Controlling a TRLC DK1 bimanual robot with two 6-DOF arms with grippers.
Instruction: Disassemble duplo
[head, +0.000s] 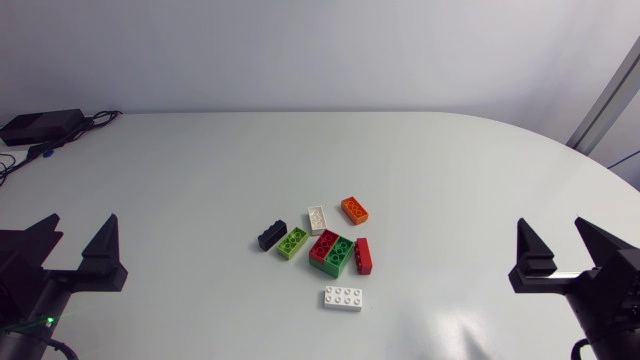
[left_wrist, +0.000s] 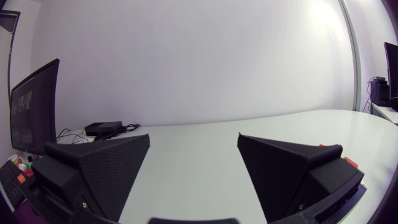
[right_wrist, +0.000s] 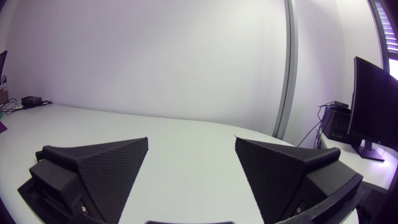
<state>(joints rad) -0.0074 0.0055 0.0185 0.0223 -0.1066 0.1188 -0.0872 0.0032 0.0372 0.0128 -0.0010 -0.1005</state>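
Note:
Several loose duplo bricks lie in a cluster at the table's middle in the head view: a black brick (head: 272, 236), a lime green brick (head: 293, 242), a small white brick (head: 317, 219), an orange brick (head: 354, 209), a red brick (head: 323, 245) tight against a dark green brick (head: 340, 256), another red brick (head: 363, 256) and a white eight-stud brick (head: 343, 298). My left gripper (head: 78, 226) (left_wrist: 193, 137) is open and empty at the near left, far from them. At the near right, my right gripper (head: 551, 228) (right_wrist: 191, 139) is open and empty too. Neither wrist view shows the cluster clearly.
A black box (head: 40, 125) (left_wrist: 104, 128) with cables sits at the table's far left corner. The white table (head: 420, 160) curves away at its far right edge.

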